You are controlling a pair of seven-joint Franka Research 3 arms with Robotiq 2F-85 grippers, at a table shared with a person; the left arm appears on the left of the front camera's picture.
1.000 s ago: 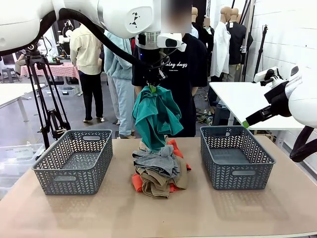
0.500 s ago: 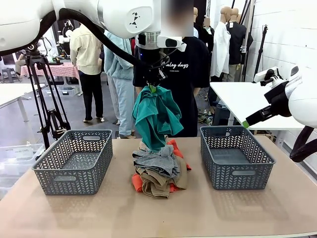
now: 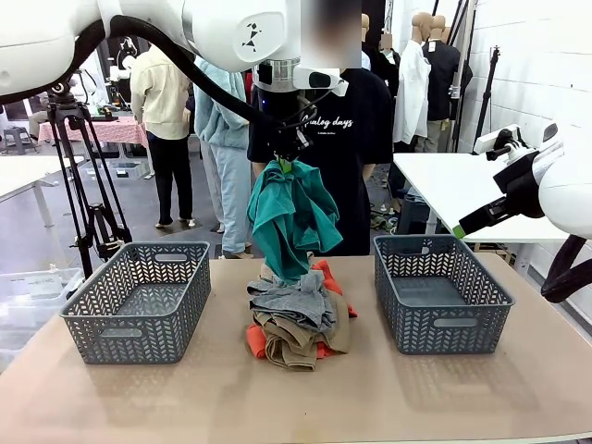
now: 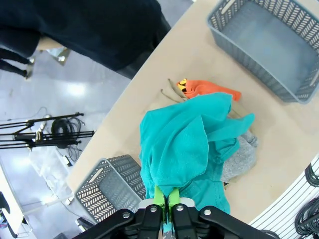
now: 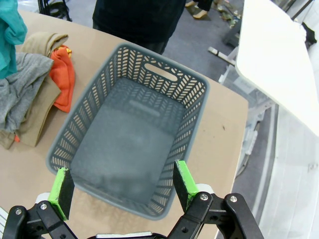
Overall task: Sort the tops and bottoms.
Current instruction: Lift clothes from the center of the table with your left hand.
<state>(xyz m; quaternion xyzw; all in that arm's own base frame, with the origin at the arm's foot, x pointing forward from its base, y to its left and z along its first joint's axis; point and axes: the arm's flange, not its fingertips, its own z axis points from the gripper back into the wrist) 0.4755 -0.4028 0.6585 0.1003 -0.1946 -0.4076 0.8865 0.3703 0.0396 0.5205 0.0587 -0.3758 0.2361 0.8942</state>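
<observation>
My left gripper (image 3: pixel 287 165) is shut on the top of the teal garment (image 3: pixel 290 220), which hangs above the middle of the table with its lower end touching the pile. From the left wrist, the green pads (image 4: pixel 166 197) pinch the teal cloth (image 4: pixel 182 149). Below lie the grey garment (image 3: pixel 294 302), the khaki-tan garment (image 3: pixel 296 337) and the orange garment (image 3: pixel 326 275), heaped together. My right gripper (image 5: pixel 122 186) stands open above the right basket (image 5: pixel 130 145), with nothing between its fingers; the front view shows it up at the right (image 3: pixel 460 230).
Two empty grey baskets flank the pile: the left basket (image 3: pixel 139 298) and the right basket (image 3: pixel 440 290). A person in a black T-shirt (image 3: pixel 344 129) stands at the far edge behind the hanging cloth. A white table (image 3: pixel 462 190) stands at the right.
</observation>
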